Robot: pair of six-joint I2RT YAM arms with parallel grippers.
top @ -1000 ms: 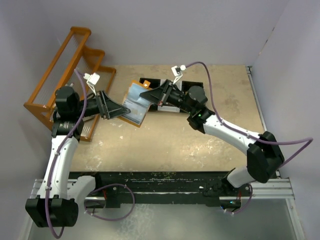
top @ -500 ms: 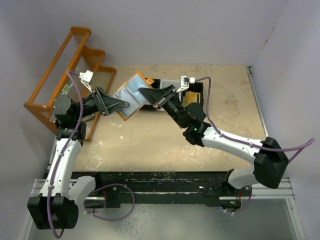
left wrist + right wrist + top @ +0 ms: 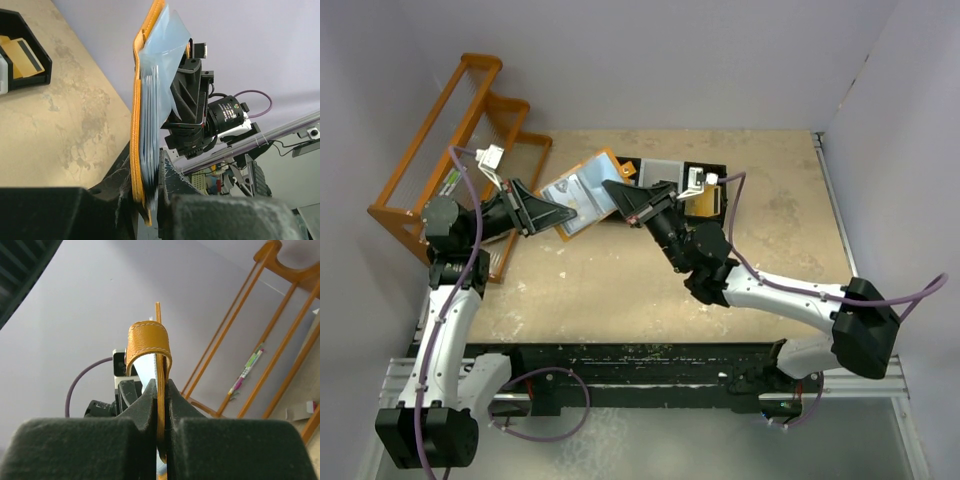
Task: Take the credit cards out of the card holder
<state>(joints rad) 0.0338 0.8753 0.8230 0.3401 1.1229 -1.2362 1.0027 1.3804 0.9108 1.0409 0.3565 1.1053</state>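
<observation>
Off the table (image 3: 620, 290), card holder (image 3: 578, 193) seemingly spans left-right.

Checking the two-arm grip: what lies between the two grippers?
The card holder, pinched by the left gripper and right gripper; the top view shows it.

No text, brand, number or sign can be read anywhere. Markings on a coloured strip (image 3: 248, 366) in the rack (image 3: 480, 63) are too blurred.
</observation>
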